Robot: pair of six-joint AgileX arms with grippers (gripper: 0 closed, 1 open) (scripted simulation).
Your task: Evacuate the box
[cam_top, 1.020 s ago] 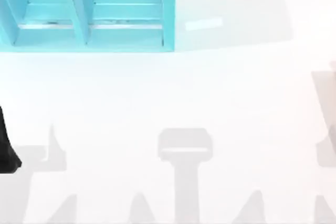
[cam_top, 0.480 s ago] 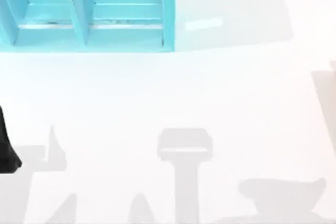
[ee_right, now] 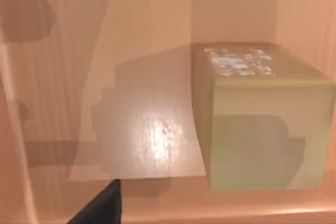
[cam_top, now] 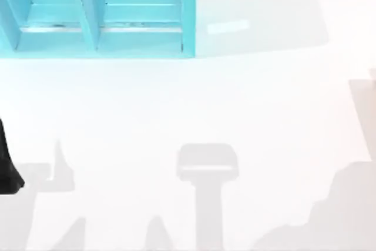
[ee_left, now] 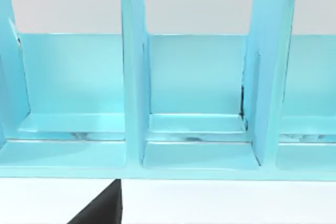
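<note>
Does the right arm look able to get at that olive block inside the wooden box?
Probably yes: in the right wrist view the olive block sits against the wooden box's wall, with bare floor beside it and nothing between.

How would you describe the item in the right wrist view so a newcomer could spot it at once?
Start from the tan wooden box interior that the right wrist view looks into, with its glossy floor and plain walls. On that floor, against one wall, sits a pale olive-green rectangular block. A patch of bluish-white print on its top face marks it out from the bare wood around it.
</note>
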